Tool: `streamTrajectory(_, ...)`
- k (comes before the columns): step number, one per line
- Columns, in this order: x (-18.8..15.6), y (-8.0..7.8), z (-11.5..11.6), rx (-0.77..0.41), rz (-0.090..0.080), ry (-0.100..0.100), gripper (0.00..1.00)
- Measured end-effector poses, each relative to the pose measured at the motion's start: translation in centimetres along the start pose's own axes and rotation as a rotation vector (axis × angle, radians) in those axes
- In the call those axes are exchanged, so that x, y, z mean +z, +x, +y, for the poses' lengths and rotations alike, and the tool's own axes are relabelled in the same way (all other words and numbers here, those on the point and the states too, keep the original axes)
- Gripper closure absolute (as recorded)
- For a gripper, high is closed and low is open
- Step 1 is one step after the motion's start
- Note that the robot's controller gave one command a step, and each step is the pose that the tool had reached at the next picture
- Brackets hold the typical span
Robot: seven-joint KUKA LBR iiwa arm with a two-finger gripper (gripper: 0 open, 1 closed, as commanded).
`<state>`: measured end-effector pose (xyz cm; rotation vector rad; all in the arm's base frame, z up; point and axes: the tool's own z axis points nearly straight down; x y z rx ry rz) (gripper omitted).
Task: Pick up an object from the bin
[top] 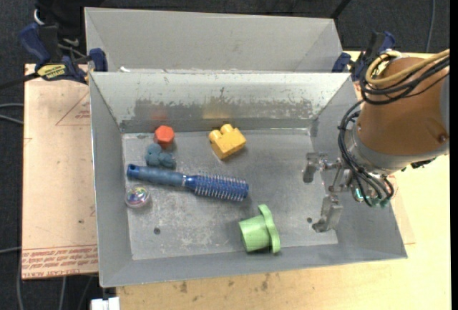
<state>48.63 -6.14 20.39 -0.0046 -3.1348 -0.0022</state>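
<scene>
Gripper spread wide, empty, at the right — nearby green spool lies sideways, flange toward it.

No writing anywhere can be read.

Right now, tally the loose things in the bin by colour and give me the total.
Blue: 2, the hairbrush and the small lump
Orange: 1, the small cylinder
Yellow: 1, the block
Green: 1, the spool
Clear and glittery: 1, the ball
Total: 6
</scene>
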Motion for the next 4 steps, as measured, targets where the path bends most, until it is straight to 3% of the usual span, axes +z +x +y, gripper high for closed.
streamTrajectory(1,7.1,-0.7,7.4,-0.217,-0.003,-0.001,0.00)
streamTrajectory(2,13.3,-0.1,11.0,-0.234,-0.033,0.000,0.00)
streamTrajectory(3,13.0,0.0,10.9,-0.233,-0.027,0.001,1.00)
streamTrajectory(4,-2.6,-2.5,11.0,-0.159,-0.018,0.001,1.00)
